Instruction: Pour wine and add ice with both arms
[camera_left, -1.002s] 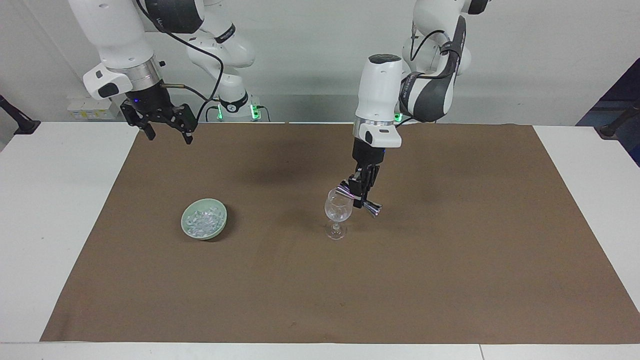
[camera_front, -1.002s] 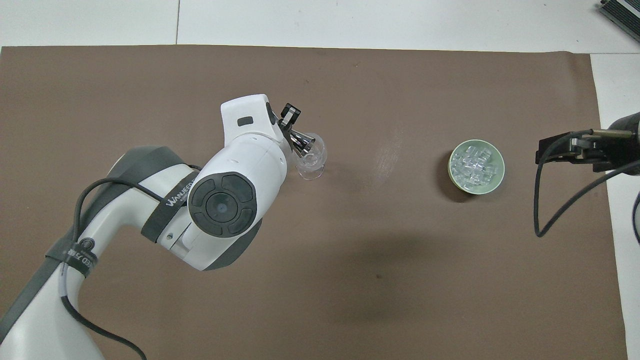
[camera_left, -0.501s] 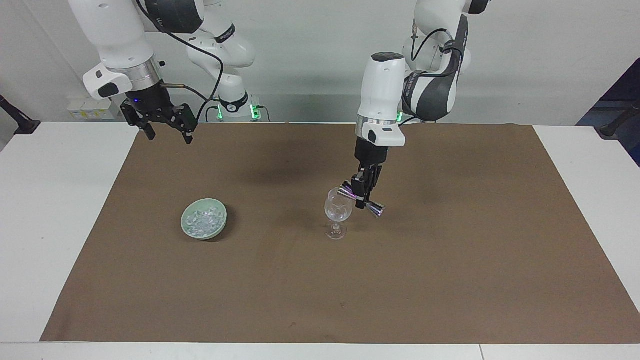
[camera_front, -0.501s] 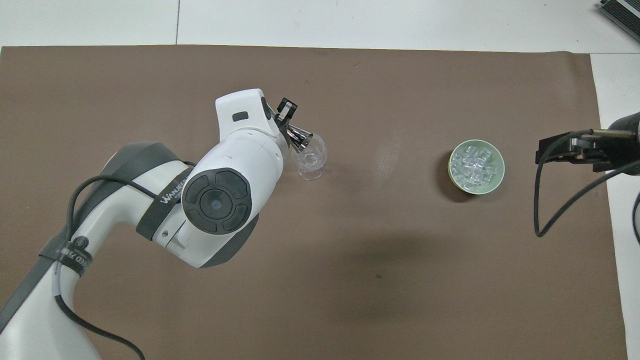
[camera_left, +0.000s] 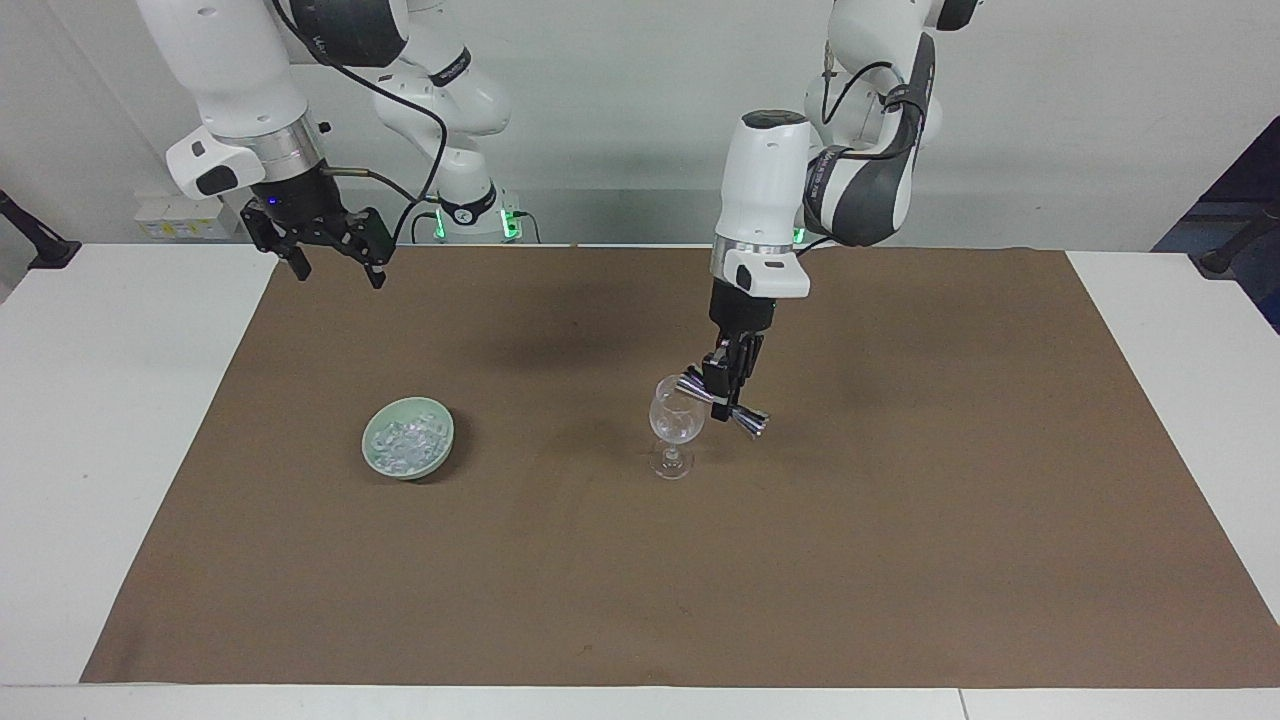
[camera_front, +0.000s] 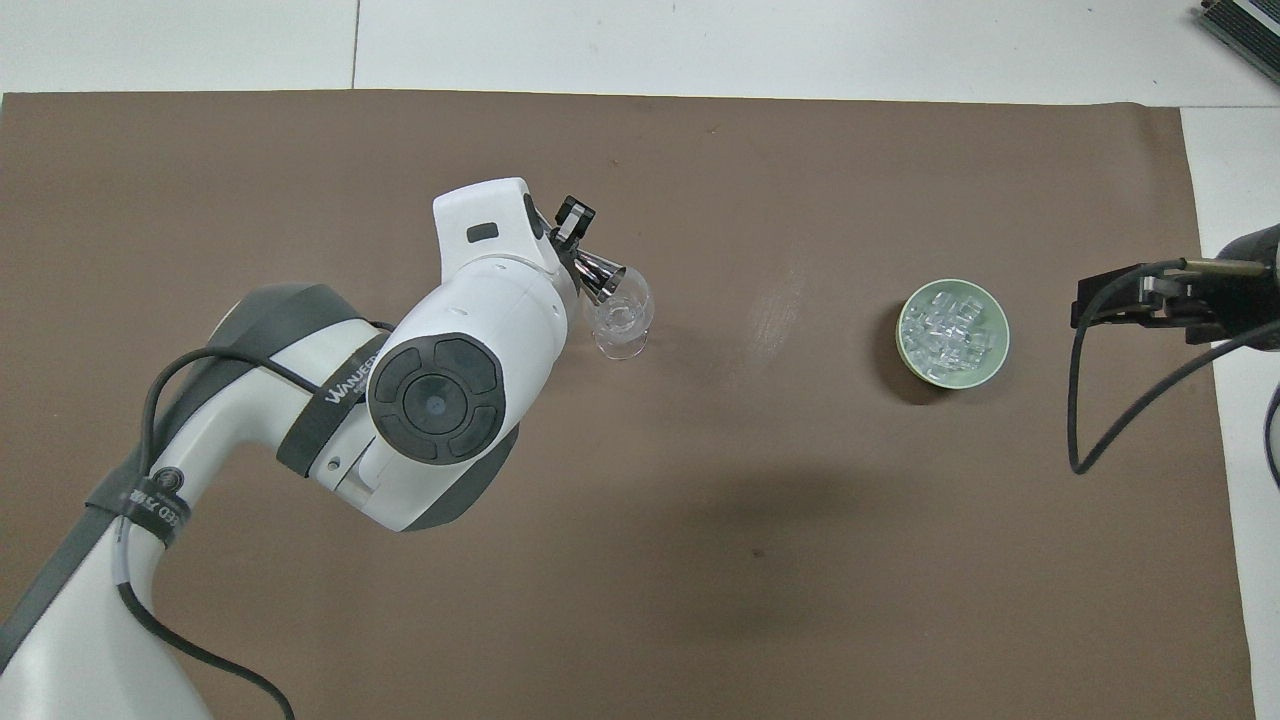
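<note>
A clear wine glass (camera_left: 677, 420) (camera_front: 622, 320) stands upright near the middle of the brown mat. Just above its rim, my left gripper (camera_left: 722, 392) (camera_front: 573, 243) is shut on the waist of a shiny metal jigger (camera_left: 750, 420) (camera_front: 600, 278). The jigger is tipped, one mouth over the glass. The wine itself does not show. The ice (camera_left: 405, 440) (camera_front: 950, 328) is heaped in a pale green bowl (camera_left: 448, 445) (camera_front: 1003, 345) toward the right arm's end. My right gripper (camera_left: 338, 272) (camera_front: 1085, 305) waits open and empty in the air, over the mat's edge at that end.
A brown mat (camera_left: 700, 580) covers most of the white table (camera_left: 100, 450). The left arm's white forearm (camera_front: 450, 370) hangs over the mat beside the glass. A black cable (camera_front: 1090, 440) loops down from the right wrist.
The left wrist has shifted slightly toward the left arm's end, keeping the jigger tipped over the glass. The right arm has stayed still.
</note>
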